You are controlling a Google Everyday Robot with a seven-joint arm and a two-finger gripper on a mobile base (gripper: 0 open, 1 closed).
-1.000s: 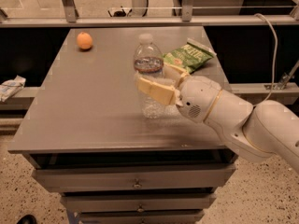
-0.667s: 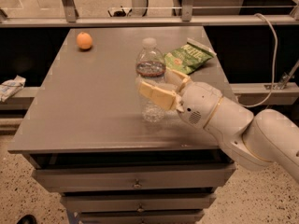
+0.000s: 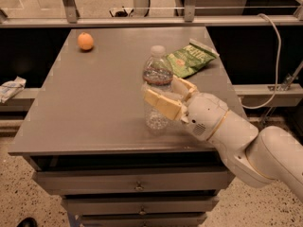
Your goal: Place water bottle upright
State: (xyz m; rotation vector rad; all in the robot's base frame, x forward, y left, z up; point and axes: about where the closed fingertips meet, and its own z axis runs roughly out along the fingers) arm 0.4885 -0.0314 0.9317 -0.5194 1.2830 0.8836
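Observation:
The water bottle [image 3: 156, 70], clear and ribbed with a white cap and a dark label band near the neck, stands upright near the middle-front of the grey table [image 3: 94, 103]. Its base looks to be on or just above the tabletop. My gripper [image 3: 160, 92] comes in from the right and is shut on the bottle's middle. One cream finger [image 3: 163, 104] crosses in front of the bottle and the other [image 3: 185, 86] lies behind it on the right.
A green chip bag [image 3: 191, 58] lies just behind the gripper to the right. An orange [image 3: 85, 41] sits at the far left of the table. Drawers [image 3: 137, 186] are below the front edge. A cable [image 3: 274, 60] hangs at the right.
The bottle and the gripper holding it have shifted a little to the right and toward the table's front edge. The bottle stays upright. The orange and chip bag have not moved.

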